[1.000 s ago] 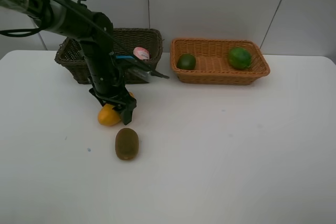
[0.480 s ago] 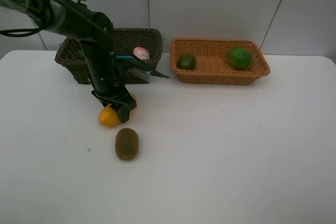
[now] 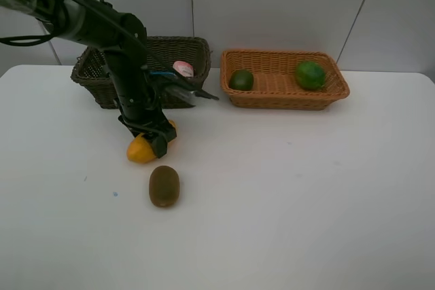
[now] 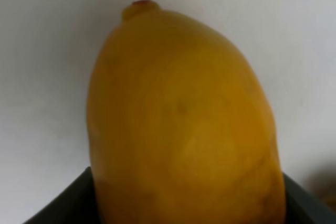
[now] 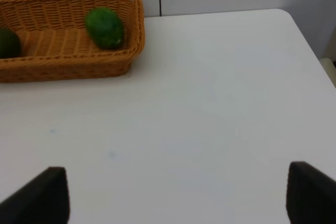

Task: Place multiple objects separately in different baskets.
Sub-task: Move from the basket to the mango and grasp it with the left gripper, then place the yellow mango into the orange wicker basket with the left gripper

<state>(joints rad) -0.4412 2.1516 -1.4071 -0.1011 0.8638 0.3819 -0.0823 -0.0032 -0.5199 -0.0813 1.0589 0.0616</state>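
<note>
The yellow mango lies on the white table in front of the dark basket, and my left gripper is shut on it from above. The left wrist view is filled by the mango, with dark finger edges at both lower corners. A brown kiwi lies just in front of the mango. The pink bottle top shows in the dark basket. Two green fruits sit in the orange basket. My right gripper is open over bare table and does not show in the exterior view.
The two baskets stand side by side at the table's far edge, against the wall. In the right wrist view the orange basket holds a green fruit, and the table's right edge is close by.
My left gripper's fingers have closed in on the mango, which shifted slightly. The kiwi, the baskets and the right gripper have not moved.
</note>
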